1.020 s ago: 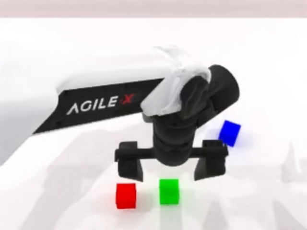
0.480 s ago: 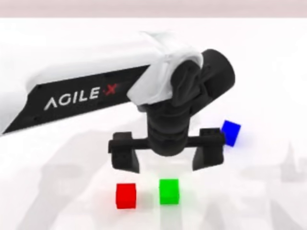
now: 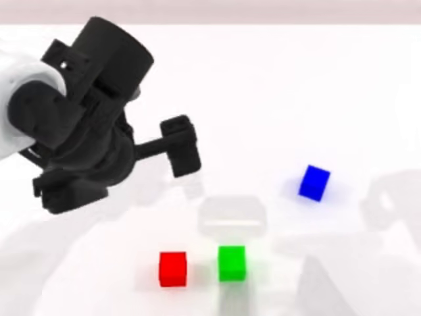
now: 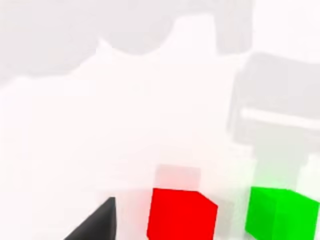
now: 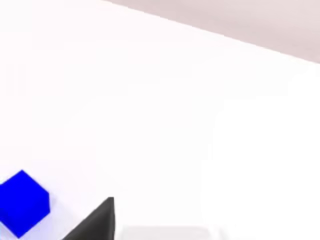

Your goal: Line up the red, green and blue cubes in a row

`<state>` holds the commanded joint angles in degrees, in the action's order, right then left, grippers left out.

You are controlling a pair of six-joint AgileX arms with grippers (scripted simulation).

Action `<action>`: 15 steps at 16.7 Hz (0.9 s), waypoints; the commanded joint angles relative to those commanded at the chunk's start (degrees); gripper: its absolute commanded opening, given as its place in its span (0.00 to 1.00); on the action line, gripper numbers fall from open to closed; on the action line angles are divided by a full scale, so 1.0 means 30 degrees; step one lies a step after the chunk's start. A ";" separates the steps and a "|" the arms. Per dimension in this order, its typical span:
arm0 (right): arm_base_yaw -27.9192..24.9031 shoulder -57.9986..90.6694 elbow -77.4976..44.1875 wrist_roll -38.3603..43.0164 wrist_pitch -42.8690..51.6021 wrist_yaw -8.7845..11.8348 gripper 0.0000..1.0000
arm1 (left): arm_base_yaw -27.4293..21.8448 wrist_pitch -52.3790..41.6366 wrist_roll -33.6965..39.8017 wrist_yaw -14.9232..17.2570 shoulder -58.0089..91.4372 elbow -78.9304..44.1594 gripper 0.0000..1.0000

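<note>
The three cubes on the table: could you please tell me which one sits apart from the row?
The blue cube: it sits alone toward the right, while the red cube and green cube stand side by side.

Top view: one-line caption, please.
Left gripper open at upper left; red cube beside green cube; blue cube apart.

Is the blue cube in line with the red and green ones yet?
No. The blue cube sits apart, farther back and right of the red cube and green cube.

Our left gripper (image 3: 122, 171) hangs over the table's left side, wrist tilted, fingers spread wide, holding nothing. Right arm's out of the top view.
</note>
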<state>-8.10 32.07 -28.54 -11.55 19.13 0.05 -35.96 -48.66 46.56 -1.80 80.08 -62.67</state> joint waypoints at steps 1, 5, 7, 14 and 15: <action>-0.0392 0.2093 -0.1547 -0.0631 0.1091 -0.0013 1.00 | 0.0935 0.1018 -0.0602 -0.0011 -0.1987 0.1558 1.00; -0.2046 1.1075 -0.7806 -0.3249 0.5715 -0.0024 1.00 | 0.4710 0.5299 -0.3787 -0.0012 -1.0181 0.8060 1.00; -0.2837 1.5135 -1.0705 -0.4486 0.7910 -0.0009 1.00 | 0.6429 0.7393 -0.5720 0.0021 -1.3892 1.1105 1.00; -0.5130 2.5849 -1.9484 -0.8095 1.3950 0.0006 1.00 | 1.0988 1.3807 -1.2634 0.0368 -2.3514 1.8762 1.00; -0.5353 2.6916 -2.0404 -0.8452 1.4495 -0.0007 1.00 | 1.1389 1.4469 -1.3410 0.0429 -2.4453 1.9393 1.00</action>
<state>-24.16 112.82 -89.75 -36.90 62.61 0.02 -1.79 -5.25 6.33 -0.52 6.72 -4.49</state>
